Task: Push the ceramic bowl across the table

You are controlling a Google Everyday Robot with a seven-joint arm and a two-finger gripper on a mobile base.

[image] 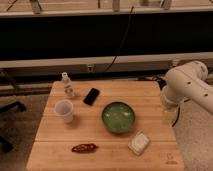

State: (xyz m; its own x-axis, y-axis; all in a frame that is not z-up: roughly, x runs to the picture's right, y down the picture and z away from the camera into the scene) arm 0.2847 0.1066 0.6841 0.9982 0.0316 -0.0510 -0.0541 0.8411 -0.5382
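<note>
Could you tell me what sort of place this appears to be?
Probably a robotics lab: a light wooden butcher-block table, a black cable hanging behind it, and a white robot arm whose gripper hangs at the table's right edge.

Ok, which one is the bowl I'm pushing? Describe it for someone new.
Look at the light wooden table; the ceramic bowl sits near its middle, left of the gripper at the table's right edge. It is the only round, glossy green dish, wider than the white cup to its left.
</note>
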